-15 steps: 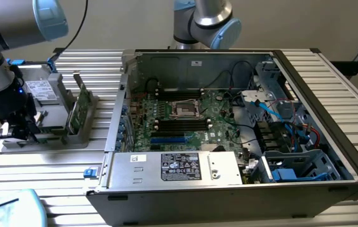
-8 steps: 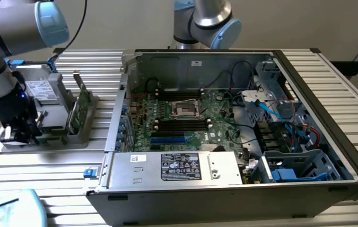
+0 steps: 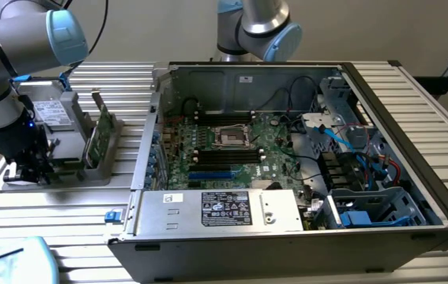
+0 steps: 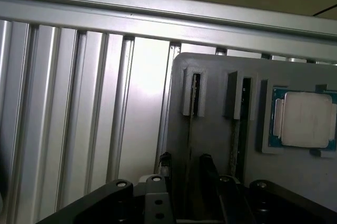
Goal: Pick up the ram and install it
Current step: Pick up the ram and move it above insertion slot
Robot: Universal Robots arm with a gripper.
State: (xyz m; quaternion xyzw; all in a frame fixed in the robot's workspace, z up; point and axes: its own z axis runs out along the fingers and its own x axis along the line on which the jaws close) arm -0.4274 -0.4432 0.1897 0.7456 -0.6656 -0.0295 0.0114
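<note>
Closest to the wrist camera, the gripper [image 4: 185,165] has its jaws partly open and holds nothing. It hangs low at the exterior view's left end of a grey holder [image 3: 89,173] on the slatted table [image 3: 50,213]. The ram [image 3: 102,139] stands on edge in that holder, apart from the gripper; a dark slot ahead of the fingers seems to show its thin edge. A labelled drive [image 3: 50,112] stands beside it, a silver processor [image 4: 303,119] lies nearby, and the open computer case [image 3: 148,136] rises just beyond.
</note>
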